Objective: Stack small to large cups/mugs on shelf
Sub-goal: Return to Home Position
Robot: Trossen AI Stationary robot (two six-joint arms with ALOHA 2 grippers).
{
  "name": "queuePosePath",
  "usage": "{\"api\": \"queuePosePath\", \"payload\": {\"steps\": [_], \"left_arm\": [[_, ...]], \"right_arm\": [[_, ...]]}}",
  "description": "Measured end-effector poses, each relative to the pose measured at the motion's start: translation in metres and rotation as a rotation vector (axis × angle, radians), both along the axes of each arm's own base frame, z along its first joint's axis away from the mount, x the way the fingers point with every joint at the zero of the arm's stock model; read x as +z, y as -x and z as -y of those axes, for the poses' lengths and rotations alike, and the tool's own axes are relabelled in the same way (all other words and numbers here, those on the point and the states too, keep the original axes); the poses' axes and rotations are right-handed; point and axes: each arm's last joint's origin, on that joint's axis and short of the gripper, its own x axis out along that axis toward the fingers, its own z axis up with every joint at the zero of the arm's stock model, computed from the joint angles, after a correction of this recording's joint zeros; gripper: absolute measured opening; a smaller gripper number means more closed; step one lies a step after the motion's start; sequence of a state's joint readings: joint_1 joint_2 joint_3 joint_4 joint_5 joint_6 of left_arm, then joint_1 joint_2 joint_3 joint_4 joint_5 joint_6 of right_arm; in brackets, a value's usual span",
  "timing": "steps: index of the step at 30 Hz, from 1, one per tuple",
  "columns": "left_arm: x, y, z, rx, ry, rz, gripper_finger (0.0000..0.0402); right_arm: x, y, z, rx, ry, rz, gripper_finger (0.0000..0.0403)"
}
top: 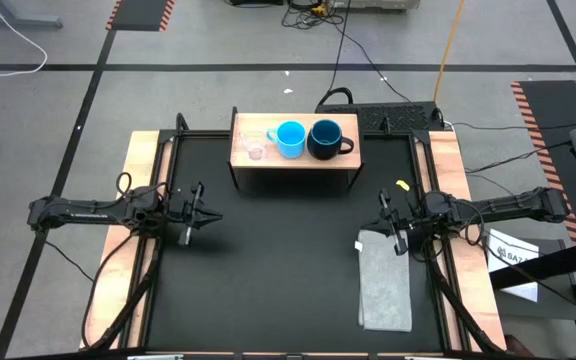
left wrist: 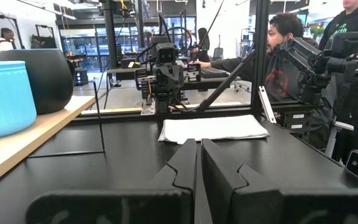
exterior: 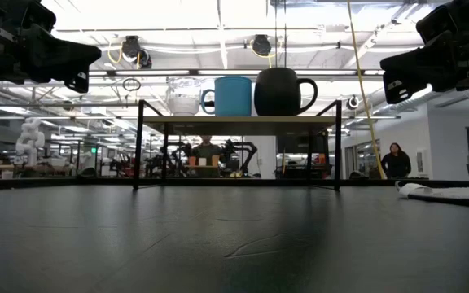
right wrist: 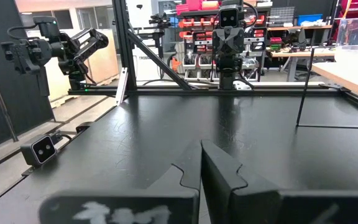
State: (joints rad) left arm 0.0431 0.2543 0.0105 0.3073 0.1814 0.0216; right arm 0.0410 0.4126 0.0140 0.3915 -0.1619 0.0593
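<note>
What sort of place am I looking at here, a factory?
Most likely a robotics lab or workshop: a dark left arm and right arm flank a black table, another robot arm stands beyond, and cables cross the floor.

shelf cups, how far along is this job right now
Done: the clear cup, light-blue mug and navy mug stand in a row on the shelf, smallest to largest. In hand: nothing; the left gripper and right gripper are shut and empty. Left: no cup to place.
</note>
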Motion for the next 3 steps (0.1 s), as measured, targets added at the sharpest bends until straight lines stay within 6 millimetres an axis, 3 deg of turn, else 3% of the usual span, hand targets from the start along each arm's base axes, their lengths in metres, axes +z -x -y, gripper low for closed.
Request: {"api": "queuePosePath", "payload": {"steps": [3], "left_arm": [[0.0,0.0,0.0,0.0,0.0,0.0,0.0026]], "right_arm": [[0.0001,0.0,0.0,0.0,0.0,0.0,0.0]]}}
